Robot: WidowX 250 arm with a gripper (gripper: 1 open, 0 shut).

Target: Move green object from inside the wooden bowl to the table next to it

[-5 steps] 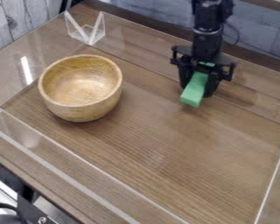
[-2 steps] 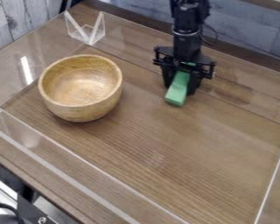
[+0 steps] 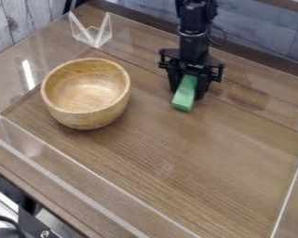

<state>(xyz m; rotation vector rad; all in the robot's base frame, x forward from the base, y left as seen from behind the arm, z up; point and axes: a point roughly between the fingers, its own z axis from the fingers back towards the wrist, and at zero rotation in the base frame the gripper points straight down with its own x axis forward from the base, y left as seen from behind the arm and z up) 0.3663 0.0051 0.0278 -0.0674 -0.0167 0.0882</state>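
Note:
The green object [image 3: 185, 95] is a small bright green block, tilted, held between the fingers of my gripper [image 3: 188, 89] just above the table [image 3: 177, 177]. The gripper hangs from a black arm coming down from the top of the view. It is shut on the block. The wooden bowl [image 3: 85, 91] sits to the left, round and light tan. Its hollow is bare. Block and gripper are to the right of the bowl, a short gap away from its rim.
Clear acrylic walls [image 3: 40, 177] edge the tabletop on the left, front and right. A small clear folded stand [image 3: 89, 31] is at the back left behind the bowl.
The gripper has moved left toward the bowl with the green block still held in it. The bowl has stayed put.

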